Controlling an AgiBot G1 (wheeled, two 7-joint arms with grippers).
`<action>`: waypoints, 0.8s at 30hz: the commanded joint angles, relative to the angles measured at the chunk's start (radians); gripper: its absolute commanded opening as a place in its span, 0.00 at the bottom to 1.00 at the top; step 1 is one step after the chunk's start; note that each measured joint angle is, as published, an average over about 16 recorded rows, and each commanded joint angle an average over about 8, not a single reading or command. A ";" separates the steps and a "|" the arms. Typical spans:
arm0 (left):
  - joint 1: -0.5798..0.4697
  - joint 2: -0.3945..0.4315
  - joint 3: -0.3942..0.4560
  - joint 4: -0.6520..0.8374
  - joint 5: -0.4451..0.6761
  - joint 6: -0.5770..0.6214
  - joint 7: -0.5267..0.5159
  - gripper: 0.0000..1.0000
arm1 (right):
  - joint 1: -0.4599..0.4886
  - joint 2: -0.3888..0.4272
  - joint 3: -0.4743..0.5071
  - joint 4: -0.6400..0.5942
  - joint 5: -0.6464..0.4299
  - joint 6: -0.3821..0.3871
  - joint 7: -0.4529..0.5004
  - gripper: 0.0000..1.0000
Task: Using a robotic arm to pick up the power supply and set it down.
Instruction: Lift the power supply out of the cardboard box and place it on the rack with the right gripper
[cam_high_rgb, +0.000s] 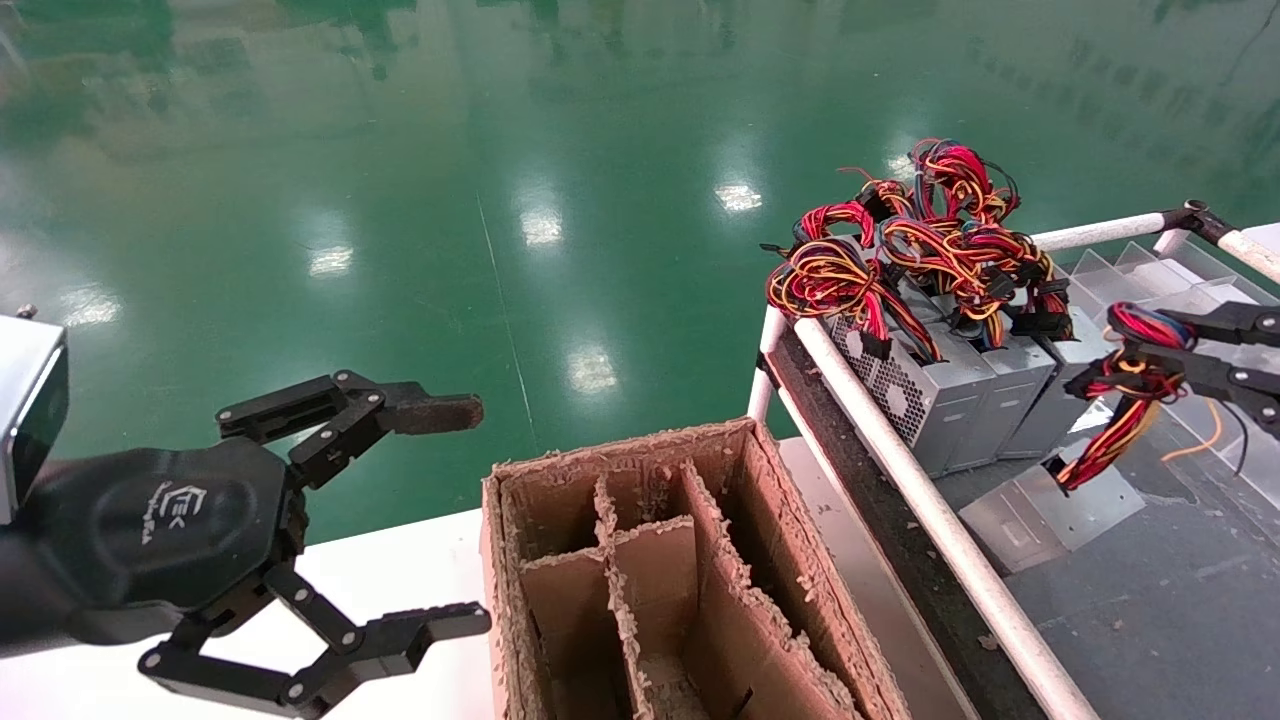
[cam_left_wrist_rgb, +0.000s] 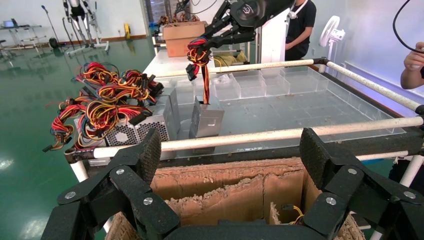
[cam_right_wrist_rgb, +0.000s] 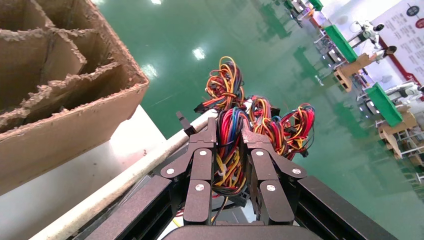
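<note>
Logo: a white emblem sits on the octagonal palm of the left gripper (cam_high_rgb: 450, 515); the small lettering beside it cannot be read.
Signs: a white board with red marks shows far off in the right wrist view, too small to read.
Floor: glossy green floor (cam_high_rgb: 560, 150), ceiling lights mirrored in it, running far back into a big hall.
Room: green-topped benches and pallets in the distance; a person in a black shirt (cam_left_wrist_rgb: 301, 22) stands past the tray, next to a white fan (cam_left_wrist_rgb: 331, 34).
Table: a white table (cam_high_rgb: 390, 580) carries the cardboard box (cam_high_rgb: 690, 570), torn and fuzzy at the edges, split by dividers into compartments.
Tray: beside the box, a clear-walled tray (cam_high_rgb: 1180, 560) with a grey bottom, framed by white rails (cam_high_rgb: 900, 470).
Left arm: low at the near left, jaws spread wide and holding nothing, one brown worn tip pad up top, pointing towards the box.
Right arm: the robotic arm (cam_high_rgb: 1215, 360) reaches in from the right over the tray, fingers pointing left.
Jaws: clenched on the red, yellow and black wire bundle (cam_right_wrist_rgb: 229, 150), wires squeezed between the black fingers (cam_right_wrist_rgb: 200, 172).
Power supply: the power supply (cam_high_rgb: 1050, 510) hangs tilted beneath its gripped wires, low over the tray bottom; whether a corner touches I cannot tell.
Others: a row of similar grey units (cam_high_rgb: 960, 390) stands upright against the tray's rail, wires piled on top.
</note>
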 joint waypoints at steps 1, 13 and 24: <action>0.000 0.000 0.000 0.000 0.000 0.000 0.000 1.00 | -0.002 -0.003 -0.001 -0.001 -0.002 0.005 -0.001 0.00; 0.000 0.000 0.000 0.000 0.000 0.000 0.000 1.00 | 0.071 -0.129 0.007 -0.050 -0.127 0.023 0.043 0.00; 0.000 0.000 0.000 0.000 0.000 0.000 0.000 1.00 | 0.207 -0.252 -0.006 -0.151 -0.262 -0.040 0.095 0.00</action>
